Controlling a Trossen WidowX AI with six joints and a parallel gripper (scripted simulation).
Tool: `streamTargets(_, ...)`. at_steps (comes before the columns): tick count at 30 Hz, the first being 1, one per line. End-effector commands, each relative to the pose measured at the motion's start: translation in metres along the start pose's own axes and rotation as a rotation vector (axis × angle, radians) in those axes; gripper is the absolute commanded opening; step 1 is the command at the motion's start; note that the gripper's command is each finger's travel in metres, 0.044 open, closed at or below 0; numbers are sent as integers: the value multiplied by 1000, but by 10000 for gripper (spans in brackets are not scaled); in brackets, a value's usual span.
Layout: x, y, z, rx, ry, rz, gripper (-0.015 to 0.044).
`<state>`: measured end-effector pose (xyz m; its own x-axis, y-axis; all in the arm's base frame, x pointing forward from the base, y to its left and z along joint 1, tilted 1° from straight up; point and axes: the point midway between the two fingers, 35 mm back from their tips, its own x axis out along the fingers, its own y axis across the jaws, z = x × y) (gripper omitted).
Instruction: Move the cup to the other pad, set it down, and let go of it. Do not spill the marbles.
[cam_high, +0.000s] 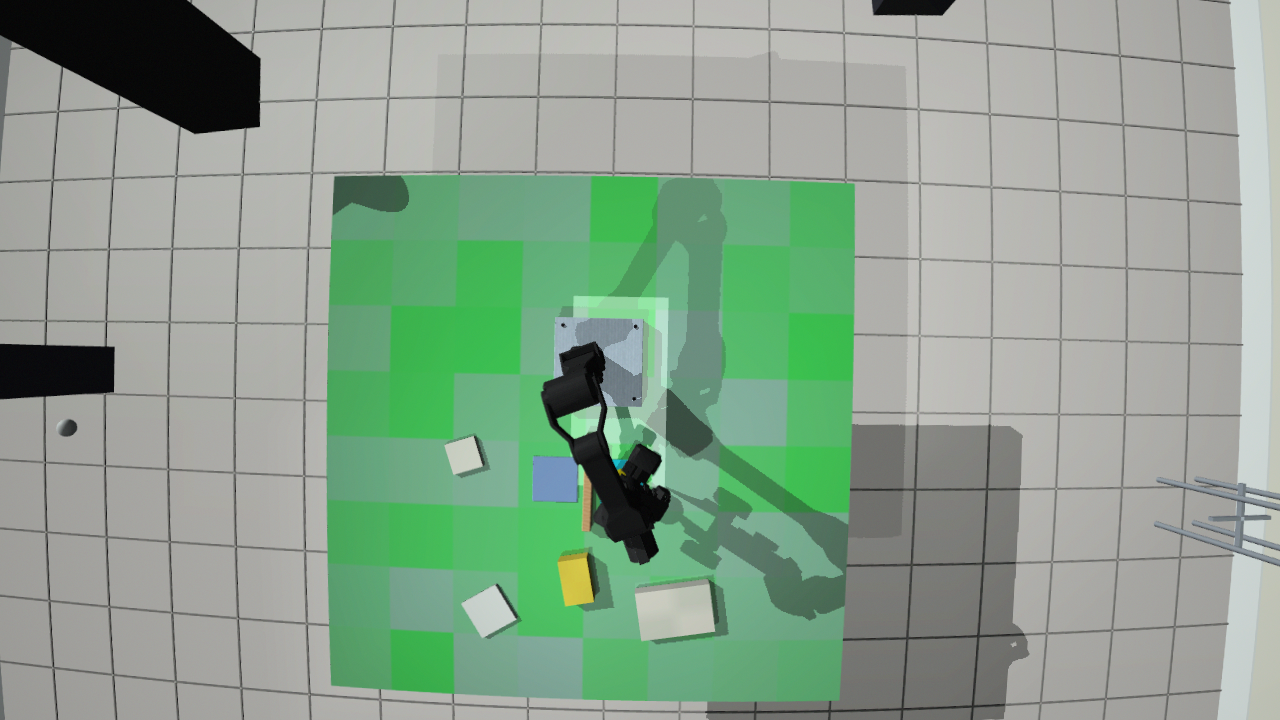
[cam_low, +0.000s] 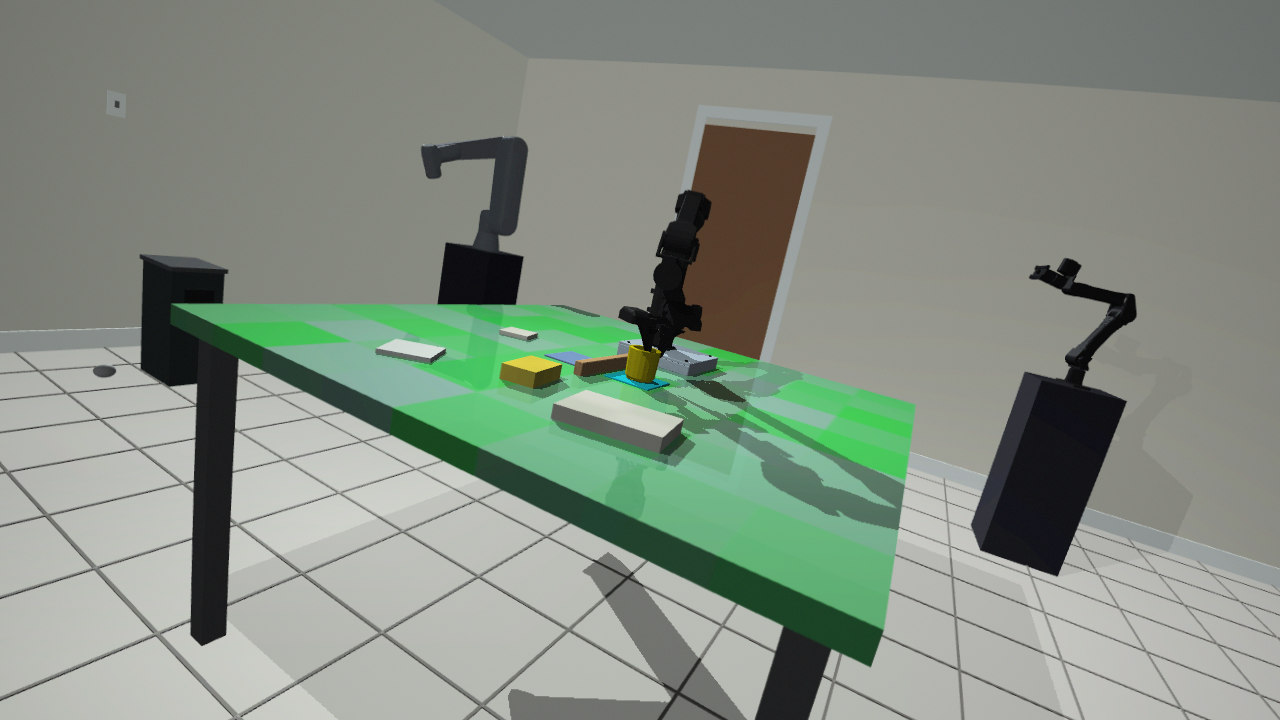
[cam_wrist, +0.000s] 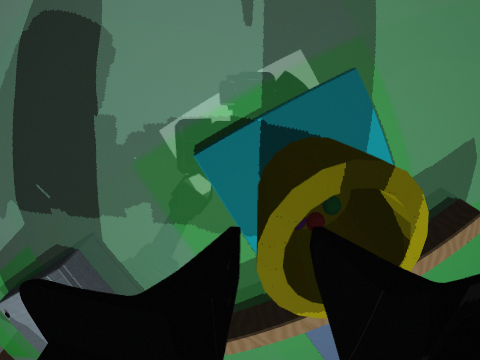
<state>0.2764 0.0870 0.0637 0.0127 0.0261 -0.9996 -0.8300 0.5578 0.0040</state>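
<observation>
Standing the cup (cam_low: 642, 362) upright on our teal pad (cam_wrist: 300, 134).
Our hand (cam_wrist: 274, 287) is released, its fingers straddling the rim, marbles (cam_wrist: 323, 214) inside.

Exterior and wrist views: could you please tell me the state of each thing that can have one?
cup: upright, set down on the teal pad
marbles: inside the cup, none spilled
gripper: jaws parted, astride the cup's wall, holding nothing
blue pad: nothing on it
door: shut
</observation>
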Motion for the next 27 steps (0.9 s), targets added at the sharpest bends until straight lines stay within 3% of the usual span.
streamTargets(1, -9, -1, 1, -1, -8, -5, 147)
streamTargets(23, -38, 0, -3, 1, -10, -4, 147)
streamTargets(27, -33, 0, -3, 5, -3, -2, 252)
